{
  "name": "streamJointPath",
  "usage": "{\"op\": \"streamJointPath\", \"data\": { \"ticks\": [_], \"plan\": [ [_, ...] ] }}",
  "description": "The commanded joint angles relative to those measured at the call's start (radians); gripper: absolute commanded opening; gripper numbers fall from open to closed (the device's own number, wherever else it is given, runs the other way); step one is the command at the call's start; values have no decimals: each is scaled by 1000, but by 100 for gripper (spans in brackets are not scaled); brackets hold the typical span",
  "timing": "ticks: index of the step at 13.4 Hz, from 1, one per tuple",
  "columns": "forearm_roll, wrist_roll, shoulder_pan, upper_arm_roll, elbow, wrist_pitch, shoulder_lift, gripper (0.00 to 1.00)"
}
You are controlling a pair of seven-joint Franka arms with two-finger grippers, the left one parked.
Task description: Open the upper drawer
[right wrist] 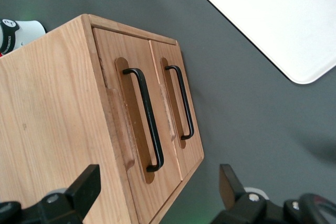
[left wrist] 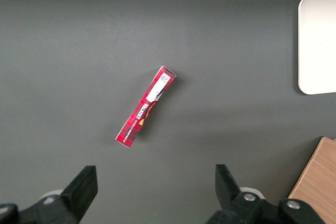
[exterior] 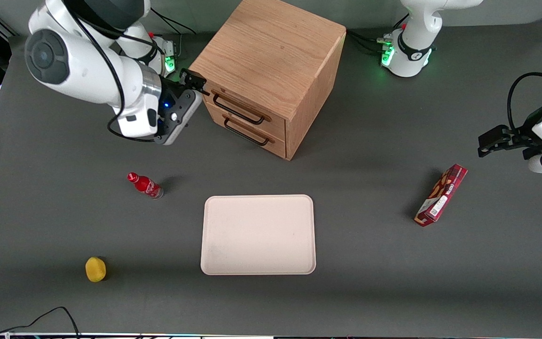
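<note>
I am in the approach step: my tool [exterior: 195,84] sits in the upper left of the front view, just beside the corner of the oak cabinet [exterior: 271,52] at the working arm's end of its front face, and the upper drawer [exterior: 245,109] looks fully shut, flush with the lower drawer [exterior: 252,134] below it. The upper drawer's thin black bar handle [exterior: 238,109] runs along the cabinet front in the upper middle of that view; in my wrist view the same handle [right wrist: 147,120] shows near the centre, with the lower drawer's handle [right wrist: 181,102] beside it. My tool is spread wide, its two fingers [right wrist: 86,187] well apart in the wrist view, and it holds nothing and, as far as I can see, touches nothing. The handle is not between the fingers yet. I judge the next move calls for carrying the tool along the drawer front until the fingers straddle the upper bar, not the lower one, then pinching it and pulling straight out from the cabinet. The two bars lie close together, so picking the wrong one is the main risk.
</note>
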State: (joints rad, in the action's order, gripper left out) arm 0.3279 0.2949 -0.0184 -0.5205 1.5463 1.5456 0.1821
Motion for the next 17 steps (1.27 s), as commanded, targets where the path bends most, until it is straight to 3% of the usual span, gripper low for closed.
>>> {"op": "streamJointPath", "data": {
  "ticks": [1, 7, 17],
  "plan": [
    [25, 30, 6, -22, 47, 63, 20, 100],
    [22, 110, 5, -73, 237, 220, 2, 100],
    [7, 112, 5, -119, 373, 389, 3, 100]
  ]
}}
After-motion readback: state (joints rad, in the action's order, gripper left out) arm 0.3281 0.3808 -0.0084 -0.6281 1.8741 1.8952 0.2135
